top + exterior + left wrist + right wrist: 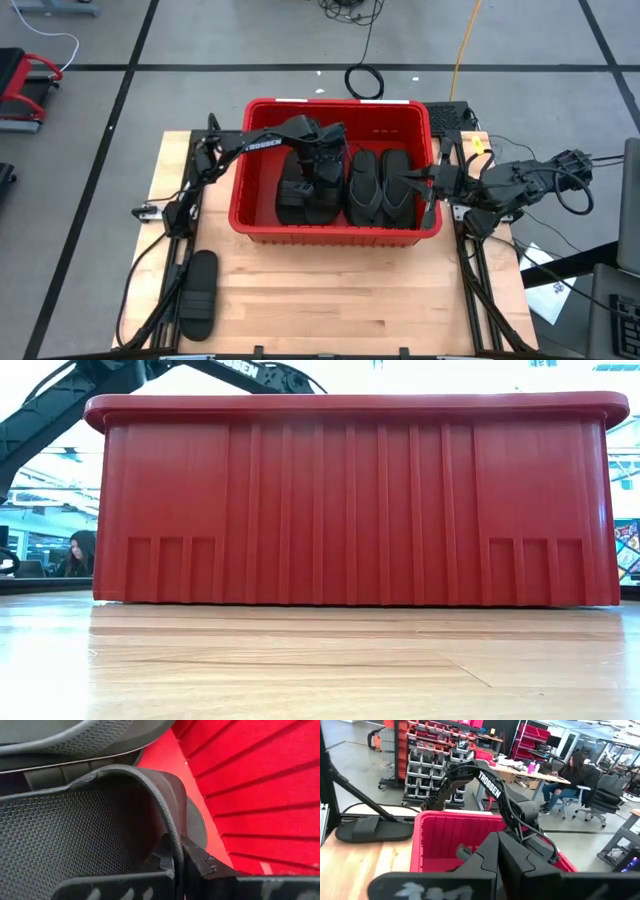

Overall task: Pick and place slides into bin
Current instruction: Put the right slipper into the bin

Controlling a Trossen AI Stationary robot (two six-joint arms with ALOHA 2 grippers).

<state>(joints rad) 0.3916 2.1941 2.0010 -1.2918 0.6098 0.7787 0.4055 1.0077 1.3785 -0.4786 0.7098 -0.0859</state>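
Inside the red bin (262, 110), the left gripper (178, 862) is clamping a slide's (75, 830) edge; the right gripper (497, 851), closed, is waiting beside the bin.

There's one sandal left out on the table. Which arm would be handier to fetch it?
Probably the left. The sandal lies at the table's near-left corner, on the left arm's side. The left gripper must first let go of the slide it pinches inside the bin; the right gripper sits farther away.

Overhead view straight down, low view level against bin (350, 500), left wrist view close, right wrist view out across the bin, all sharing it
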